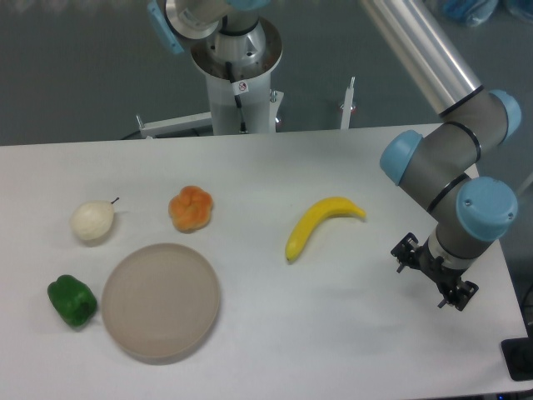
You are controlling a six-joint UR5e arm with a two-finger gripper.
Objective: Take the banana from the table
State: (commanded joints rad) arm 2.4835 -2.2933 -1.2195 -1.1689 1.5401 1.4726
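Observation:
The bright yellow, curved banana (320,223) lies flat on the white table (333,333), right of centre. My gripper (434,272) hangs at the right side of the table, well to the right of the banana and apart from it. Its black body and fingers show under the blue wrist joint. The fingers are open. Nothing shows in the gripper.
An orange lumpy fruit (191,207) and a cream-white pear (92,220) lie at the left. A green pepper (72,301) sits beside a round beige plate (161,301) at the front left. The arm's base (241,75) stands behind the table.

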